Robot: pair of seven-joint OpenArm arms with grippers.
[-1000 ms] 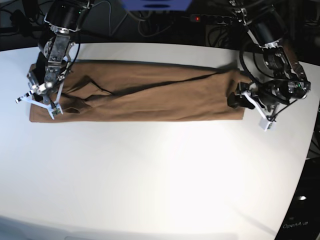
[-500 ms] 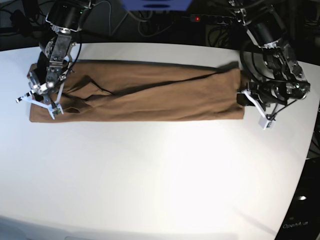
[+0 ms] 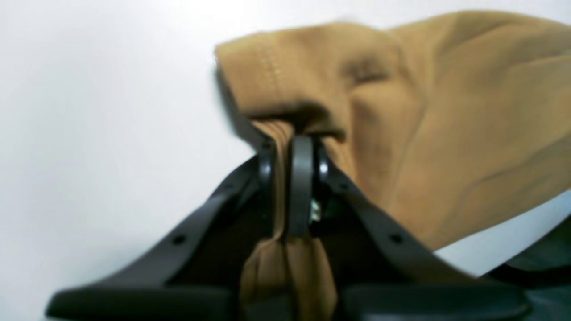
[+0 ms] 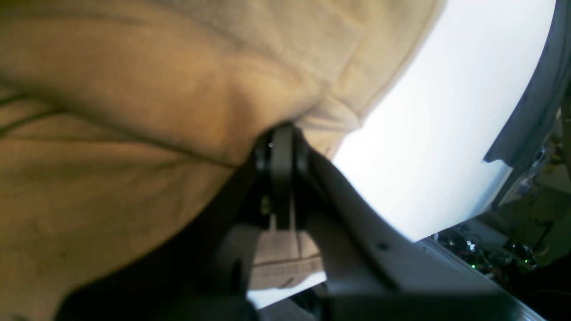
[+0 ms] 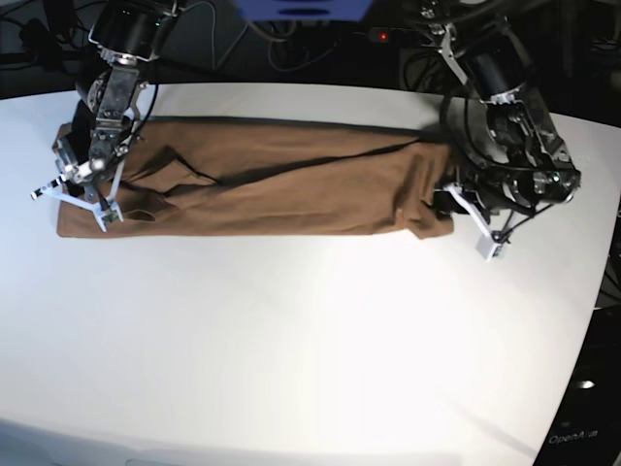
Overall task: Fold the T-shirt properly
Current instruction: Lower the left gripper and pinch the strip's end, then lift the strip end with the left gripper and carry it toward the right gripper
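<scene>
T-shirt (image 5: pixel 272 189) lying as a long band across the tabletop (image 5: pixel 310 330).
My left gripper (image 3: pixel 292 187) pinches its 3 o'clock end; my right gripper (image 4: pixel 281 178) pinches its 9 o'clock end.

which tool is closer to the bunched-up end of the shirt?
Left. The left tool is clamped on the bunched end of the shirt, at the base view's right. The right tool grips the opposite end, which has raised folds around the gripper.

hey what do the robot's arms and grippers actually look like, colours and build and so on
Both arms are black and bare metal, with loose black cables looping around the wrists. The left gripper and right gripper have dark, slim angled fingers with small screw holes, and white tabs stick out beside the fingertips.
</scene>
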